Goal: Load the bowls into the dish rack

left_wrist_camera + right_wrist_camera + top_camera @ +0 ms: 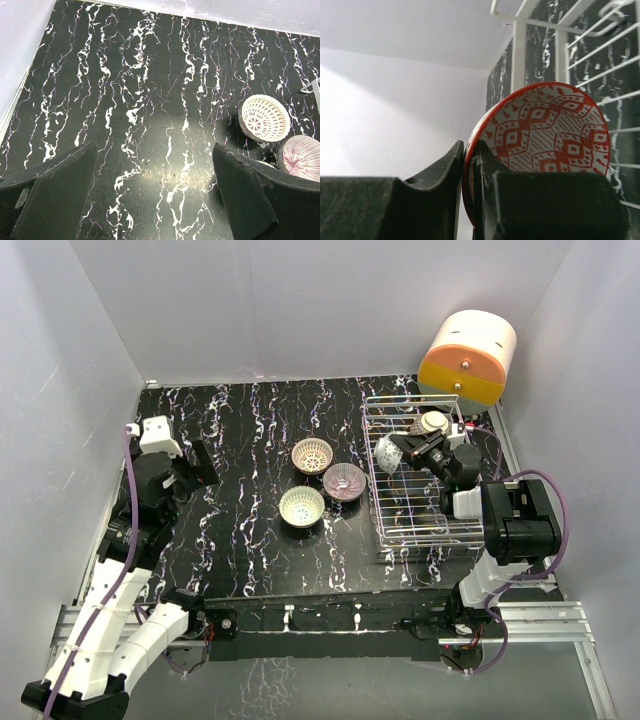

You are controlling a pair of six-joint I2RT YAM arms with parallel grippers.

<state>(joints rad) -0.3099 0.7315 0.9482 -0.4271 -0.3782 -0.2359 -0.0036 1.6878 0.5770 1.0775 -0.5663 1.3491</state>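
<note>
we are gripping a red bowl on its edge with our right gripper, the two fingers clamping tight on the rim, one inside and one outside. the bowl is standing tilted at the far left part of the dish rack, its red inside facing across the rack and its pale outside facing away from it. we cannot tell whether it is touching the wires. another bowl is lying inside the rack at its far end, just beyond the gripper. three more bowls are sitting upright on the black marbled table left of the rack, close together: a purplish bowl nearest the rack's left side, a white lattice bowl farther out toward the rack's far end, and a pale patterned bowl farther out toward its near end. our left gripper is hovering over the table well left of the rack, fingers spread wide apart. an orange-and-cream cylinder is standing beyond the rack's far right corner.
</note>
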